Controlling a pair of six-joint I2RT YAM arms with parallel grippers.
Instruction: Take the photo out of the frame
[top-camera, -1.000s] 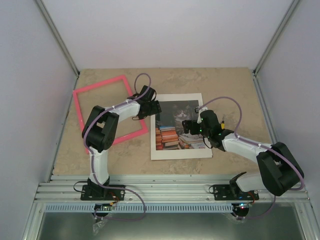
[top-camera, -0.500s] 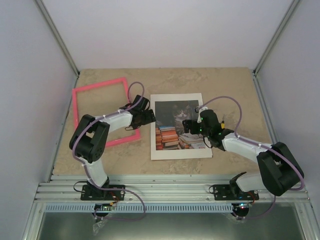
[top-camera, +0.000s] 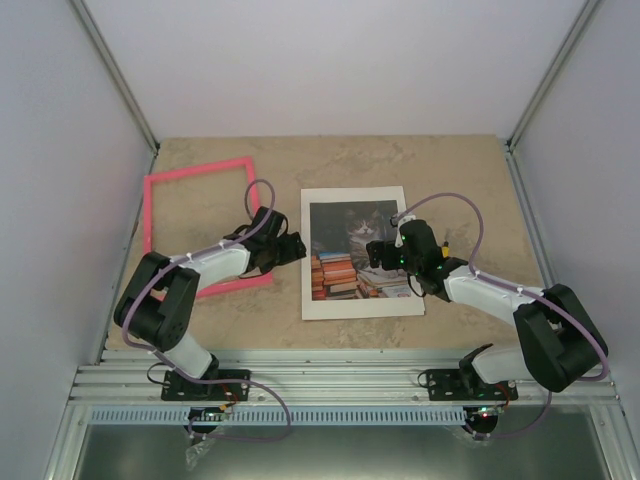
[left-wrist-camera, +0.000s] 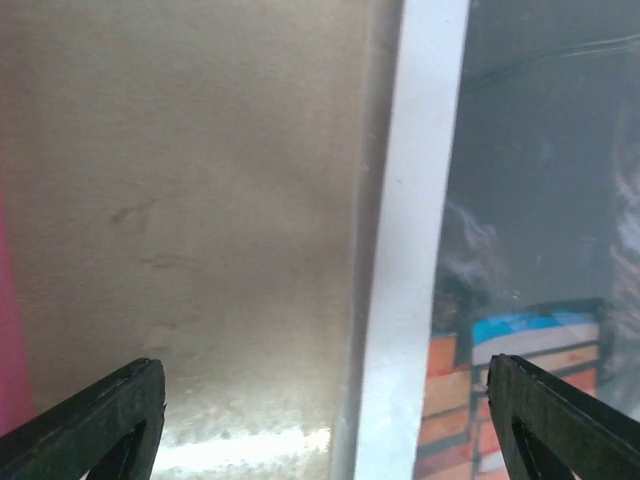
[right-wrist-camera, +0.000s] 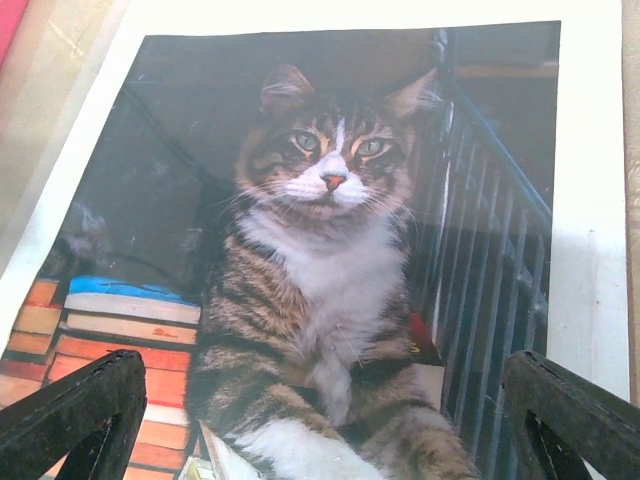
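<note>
The photo (top-camera: 340, 272), a grey tabby cat among orange and blue books with a white border, lies flat on the table, outside the frame. The pink frame (top-camera: 196, 170) lies empty to its left, with bare table showing through it. My left gripper (top-camera: 294, 248) is open and low over the gap between frame and photo. In the left wrist view it (left-wrist-camera: 325, 430) spans the table and the photo's white border (left-wrist-camera: 410, 250), and a sliver of the frame (left-wrist-camera: 8, 340) shows at the left edge. My right gripper (top-camera: 383, 255) is open over the photo's middle. In the right wrist view it (right-wrist-camera: 320, 425) hangs over the cat print (right-wrist-camera: 320, 230).
The beige stone-patterned table (top-camera: 450, 170) is walled by white panels on three sides. A metal rail (top-camera: 330, 385) with both arm bases runs along the near edge. Purple cables loop over both arms.
My left arm has drawn back toward the near left. The pink frame has slid and turned leftward, away from the photo. The right arm and the photo have not moved.
</note>
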